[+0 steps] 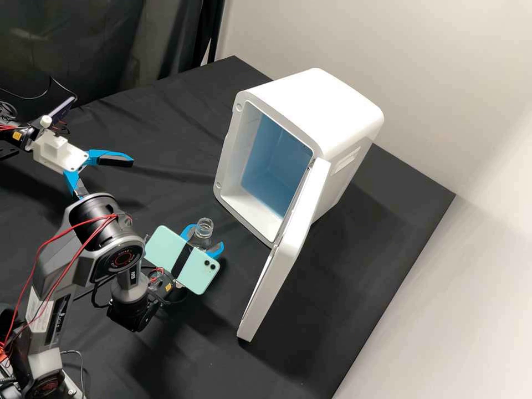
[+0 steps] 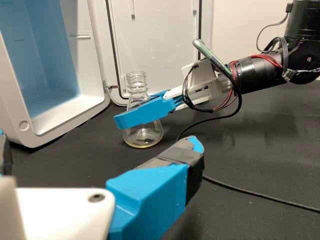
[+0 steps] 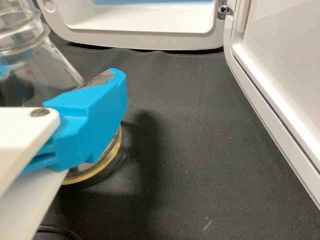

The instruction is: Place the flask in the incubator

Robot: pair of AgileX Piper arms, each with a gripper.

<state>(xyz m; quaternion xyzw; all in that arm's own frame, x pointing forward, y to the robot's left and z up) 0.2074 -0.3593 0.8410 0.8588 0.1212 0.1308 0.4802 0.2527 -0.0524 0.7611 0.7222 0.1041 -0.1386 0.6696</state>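
A clear glass flask [image 1: 204, 228] stands upright on the black bench, just in front of the white incubator [image 1: 332, 116]. The incubator's door [image 1: 280, 249] hangs wide open and shows a blue inside [image 1: 271, 160]. My right gripper [image 1: 203, 239] is shut on the flask, one blue finger [image 3: 90, 110] pressed against the cone near its base. In the left wrist view the flask [image 2: 142, 130] stands beside the incubator's rim [image 2: 65, 120], with that blue finger [image 2: 145, 111] across it. My left gripper [image 1: 94, 166] hangs open at the far left, well away from the flask.
A mint-green phone [image 1: 183, 260] is strapped to the right arm's wrist. Red and black cables [image 1: 61, 244] run along that arm, and one cable [image 2: 250, 192] lies on the bench. The bench edge [image 1: 399, 299] runs behind and right of the incubator.
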